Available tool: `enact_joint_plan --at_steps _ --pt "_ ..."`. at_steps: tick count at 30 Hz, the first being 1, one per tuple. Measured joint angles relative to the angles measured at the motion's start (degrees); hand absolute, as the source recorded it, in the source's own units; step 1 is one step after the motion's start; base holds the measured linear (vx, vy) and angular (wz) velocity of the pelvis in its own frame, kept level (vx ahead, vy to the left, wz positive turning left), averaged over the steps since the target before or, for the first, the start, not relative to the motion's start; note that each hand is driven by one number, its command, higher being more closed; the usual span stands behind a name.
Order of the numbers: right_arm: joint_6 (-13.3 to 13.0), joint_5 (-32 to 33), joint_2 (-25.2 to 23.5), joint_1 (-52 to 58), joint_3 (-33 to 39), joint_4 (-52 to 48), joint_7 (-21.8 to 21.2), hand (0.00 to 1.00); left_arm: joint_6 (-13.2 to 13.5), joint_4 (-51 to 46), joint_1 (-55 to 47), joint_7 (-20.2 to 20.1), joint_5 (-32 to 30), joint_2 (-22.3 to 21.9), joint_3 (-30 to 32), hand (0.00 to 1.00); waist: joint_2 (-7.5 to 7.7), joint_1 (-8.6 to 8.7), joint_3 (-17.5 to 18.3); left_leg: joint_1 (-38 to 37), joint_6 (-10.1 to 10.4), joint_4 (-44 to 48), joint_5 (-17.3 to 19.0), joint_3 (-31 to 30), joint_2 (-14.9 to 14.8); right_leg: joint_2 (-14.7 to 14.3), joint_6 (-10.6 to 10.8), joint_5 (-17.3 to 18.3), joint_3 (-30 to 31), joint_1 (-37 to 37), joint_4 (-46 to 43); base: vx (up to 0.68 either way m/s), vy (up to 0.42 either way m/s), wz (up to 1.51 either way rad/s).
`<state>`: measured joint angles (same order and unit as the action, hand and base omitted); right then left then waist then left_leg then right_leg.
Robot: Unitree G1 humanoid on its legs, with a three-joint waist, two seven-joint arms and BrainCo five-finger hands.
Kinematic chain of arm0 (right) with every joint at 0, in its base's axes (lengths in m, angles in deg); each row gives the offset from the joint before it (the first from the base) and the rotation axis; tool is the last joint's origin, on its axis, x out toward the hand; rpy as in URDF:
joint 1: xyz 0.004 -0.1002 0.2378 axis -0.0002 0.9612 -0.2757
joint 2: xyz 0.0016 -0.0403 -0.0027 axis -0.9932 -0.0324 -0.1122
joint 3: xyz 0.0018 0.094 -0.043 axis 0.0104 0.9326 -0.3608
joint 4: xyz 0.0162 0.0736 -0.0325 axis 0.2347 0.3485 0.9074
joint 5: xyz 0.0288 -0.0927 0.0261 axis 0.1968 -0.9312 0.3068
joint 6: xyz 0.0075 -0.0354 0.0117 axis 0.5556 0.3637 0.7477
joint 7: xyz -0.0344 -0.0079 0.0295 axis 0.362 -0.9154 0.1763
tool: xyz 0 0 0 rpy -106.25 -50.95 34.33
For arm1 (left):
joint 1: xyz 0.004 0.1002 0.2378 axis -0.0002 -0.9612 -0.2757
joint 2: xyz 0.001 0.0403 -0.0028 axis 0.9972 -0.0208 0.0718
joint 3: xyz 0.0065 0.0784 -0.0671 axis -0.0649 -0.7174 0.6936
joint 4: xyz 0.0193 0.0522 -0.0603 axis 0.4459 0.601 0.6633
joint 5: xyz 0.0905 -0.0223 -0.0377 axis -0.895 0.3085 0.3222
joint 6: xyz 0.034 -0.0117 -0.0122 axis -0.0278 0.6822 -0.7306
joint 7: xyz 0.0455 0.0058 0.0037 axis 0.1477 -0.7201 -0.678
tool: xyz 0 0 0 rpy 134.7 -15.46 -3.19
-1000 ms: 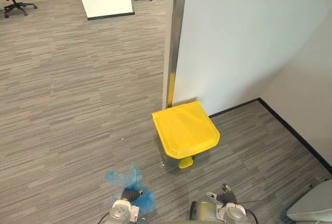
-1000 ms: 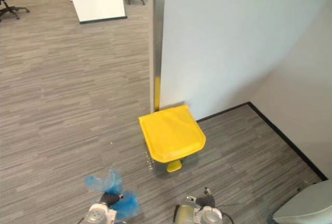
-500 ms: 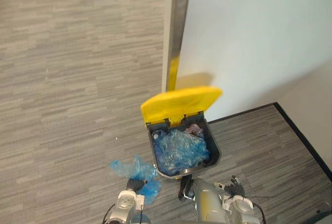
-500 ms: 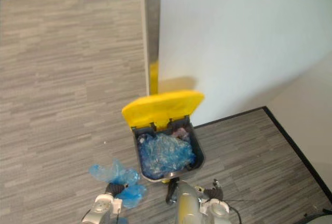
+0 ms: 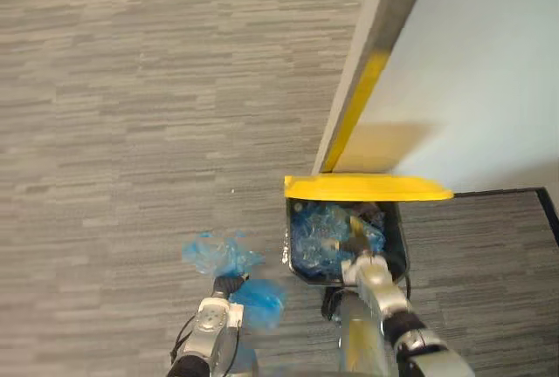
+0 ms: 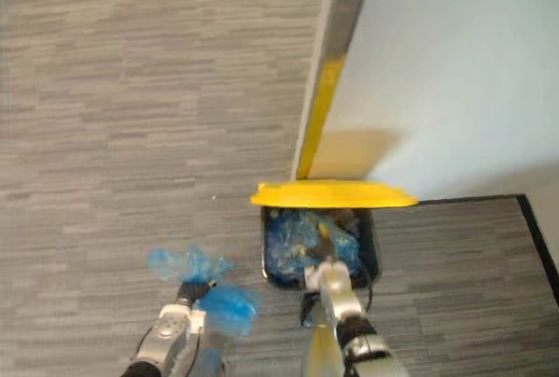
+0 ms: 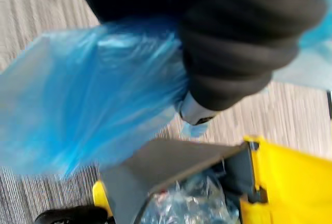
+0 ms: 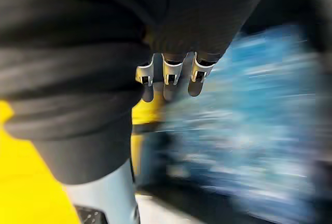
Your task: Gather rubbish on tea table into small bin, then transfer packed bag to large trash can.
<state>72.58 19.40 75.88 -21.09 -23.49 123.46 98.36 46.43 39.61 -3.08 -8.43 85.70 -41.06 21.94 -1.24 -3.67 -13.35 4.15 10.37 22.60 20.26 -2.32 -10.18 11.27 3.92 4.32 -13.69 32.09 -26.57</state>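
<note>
Looking down from the head camera, I have my left hand (image 5: 227, 286) nearest, low on the left, clenched on a thin, crinkled blue plastic rubbish bag (image 5: 212, 255). The plastic bunches at the grip and billows out on both sides of it, above the grey striped carpet floor (image 5: 131, 133). In the left wrist view the same blue film spills from under the dark cover, with a corner of the can just beyond it.

To the right, and a little farther out, my right hand (image 5: 360, 255) reaches over the near rim of the dark grey large trash can (image 5: 310, 278). In the right wrist view its fingers (image 8: 171, 81) hang loose and released, with nothing between them, above the blue mass inside the can.

The can stands open, its flat yellow plastic lid (image 5: 367, 188) tipped up at the far edge so that I see it almost edge-on. Inside lies crumpled blue plastic rubbish (image 5: 319, 233), filling most of the opening. The bag in my left hand is to the left of the can, outside it and apart from its wall.

Behind the can a brushed metal column (image 5: 397, 2) rises, with a yellow strip (image 5: 358, 102) along its lower part. To its right runs a plain white wall (image 5: 489, 63), edged at the floor by a black skirting line (image 5: 498, 191).
</note>
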Motion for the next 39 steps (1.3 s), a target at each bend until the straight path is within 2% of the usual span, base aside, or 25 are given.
enact_joint_plan --at_steps 3,4,5,6,8,11,20,30,34,39 --pt "0.6 0.0 1.9 -5.0 0.2 0.2 2.1 0.00 0.8 -1.3 -0.2 0.8 1.2 0.5 -1.9 1.00 -0.15 -0.01 -0.3 1.4 0.0 0.1 0.0 0.1 -0.2 -0.4 0.5 -2.5 0.2 0.0 2.6 -0.11 -0.028 0.00" --pt "0.6 -0.1 3.0 -7.5 0.3 0.2 3.2 0.00 1.0 -2.1 0.1 1.1 1.4 0.6 -2.7 1.00 -0.20 0.13 -0.5 2.3 -0.4 0.4 0.2 0.1 -0.3 -0.6 1.6 -3.8 0.3 0.3 3.9 -0.14 -0.036 0.00" --pt "0.6 -0.2 4.4 -10.4 0.3 0.2 4.2 0.00 1.4 -3.5 0.5 1.1 1.8 0.8 -3.6 1.00 -0.35 0.19 -0.7 3.4 -1.7 0.5 1.1 0.1 -0.3 -1.1 1.6 -5.0 0.4 0.9 5.0 -0.14 -0.036 -0.01" --pt "0.6 -0.3 4.9 -11.4 0.3 0.2 4.7 0.00 1.6 -4.2 0.6 1.1 1.8 0.8 -3.8 1.00 -0.43 0.27 -0.7 3.7 -1.7 0.6 1.6 0.1 -0.4 -1.2 1.7 -5.3 0.4 1.2 5.3 -0.14 -0.042 -0.07" --pt "0.8 -0.4 7.6 -17.0 0.3 0.3 6.1 0.00 2.2 -6.8 1.8 1.1 1.9 0.9 -4.8 1.00 -1.07 0.23 -2.7 4.2 -0.3 0.8 4.7 0.2 -1.1 -2.1 1.9 -6.3 0.7 1.8 5.8 -0.19 -0.036 -0.14" --pt "0.9 -0.4 9.5 -21.2 0.3 0.3 7.2 0.00 2.2 -9.0 2.4 1.1 3.5 1.1 -7.0 1.00 -0.78 0.57 -3.9 5.4 -0.4 2.5 5.3 0.0 -1.2 -2.7 2.2 -7.4 1.3 1.9 7.0 -0.13 -0.047 -0.04" --pt "2.0 2.2 11.2 -26.7 -0.3 0.4 7.0 0.00 2.3 -18.4 3.8 0.4 6.8 1.0 -14.5 1.00 -1.10 1.05 -5.9 5.6 1.2 3.1 4.6 0.0 -2.3 -4.0 1.4 -8.0 1.3 2.3 6.2 0.00 -0.042 -0.04" --pt "3.1 3.8 13.5 -33.5 -3.4 5.9 5.9 0.00 4.1 -31.5 8.0 -0.5 12.0 1.6 -18.8 1.00 -1.80 1.31 -9.4 6.9 1.7 8.2 6.6 -1.3 -2.5 -3.9 1.8 -7.4 1.2 1.8 4.8 -0.03 -0.023 0.02" --pt "3.0 4.2 13.5 -36.8 -3.9 9.2 5.8 0.00 4.3 -37.5 14.0 -1.4 13.6 2.2 -24.9 1.00 -2.32 1.45 -10.1 6.9 1.3 8.2 6.8 -1.5 -2.6 -4.1 1.6 -7.4 1.2 1.9 4.7 -0.02 -0.047 0.00" --pt "3.0 4.8 13.5 -36.9 -3.9 9.3 5.6 0.00 4.7 -42.1 21.0 -2.5 15.4 1.1 -28.3 1.00 -2.34 1.69 -10.1 6.9 1.7 8.2 6.6 -1.3 -2.7 -4.2 1.4 -7.3 1.3 2.2 4.1 0.00 -0.015 0.00"
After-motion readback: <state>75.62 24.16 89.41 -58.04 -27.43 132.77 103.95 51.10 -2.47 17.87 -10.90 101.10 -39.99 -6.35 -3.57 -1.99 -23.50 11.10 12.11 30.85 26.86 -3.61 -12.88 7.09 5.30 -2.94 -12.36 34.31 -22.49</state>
